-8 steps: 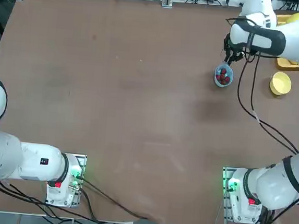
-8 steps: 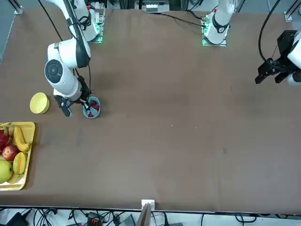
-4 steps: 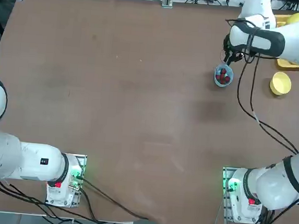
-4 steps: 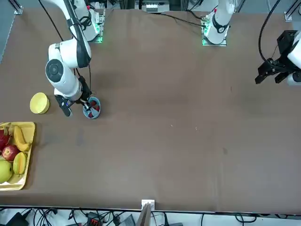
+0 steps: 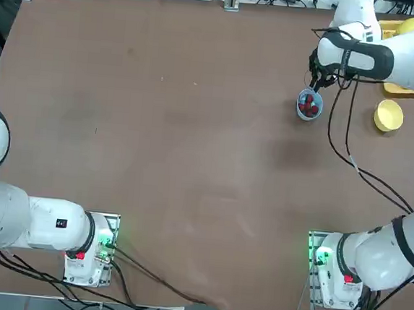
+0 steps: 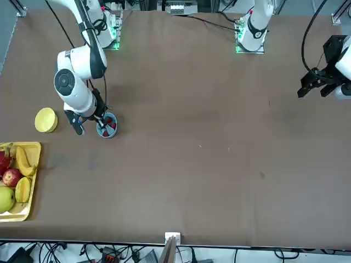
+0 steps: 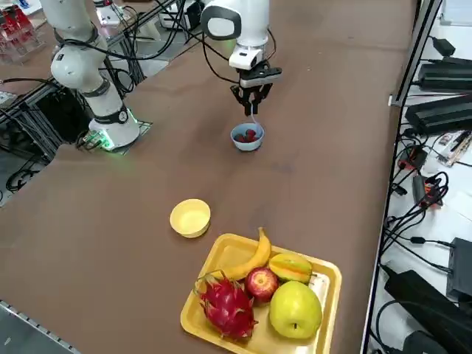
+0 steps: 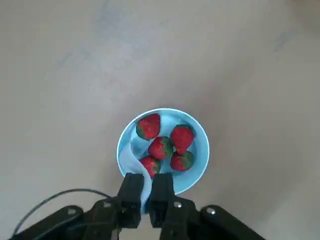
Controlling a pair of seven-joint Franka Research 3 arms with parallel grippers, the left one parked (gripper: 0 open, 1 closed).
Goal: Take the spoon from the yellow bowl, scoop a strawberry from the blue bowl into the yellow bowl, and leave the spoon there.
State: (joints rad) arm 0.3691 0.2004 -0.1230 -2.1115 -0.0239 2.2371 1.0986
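The blue bowl (image 8: 201, 150) holds several strawberries (image 8: 161, 147) and stands on the brown table, also in the top view (image 5: 309, 106) and side view (image 7: 247, 137). My right gripper (image 8: 146, 184) hangs just above the bowl's edge, shut on the handle of the pale blue spoon (image 8: 131, 159). The spoon's scoop lies inside the bowl against its wall, touching a strawberry. From the side, the gripper (image 7: 251, 109) points straight down over the bowl. The yellow bowl (image 5: 388, 115) is empty, a short way to the blue bowl's right (image 7: 190, 217).
A rectangular yellow tray (image 7: 324, 274) with a banana, apple, dragon fruit and other fruit sits at the table's far right corner, beyond the yellow bowl. Cables run along the table's far edge.
The right arm has shifted only very slightly. The spoon stays in the blue bowl and the grip has not changed.
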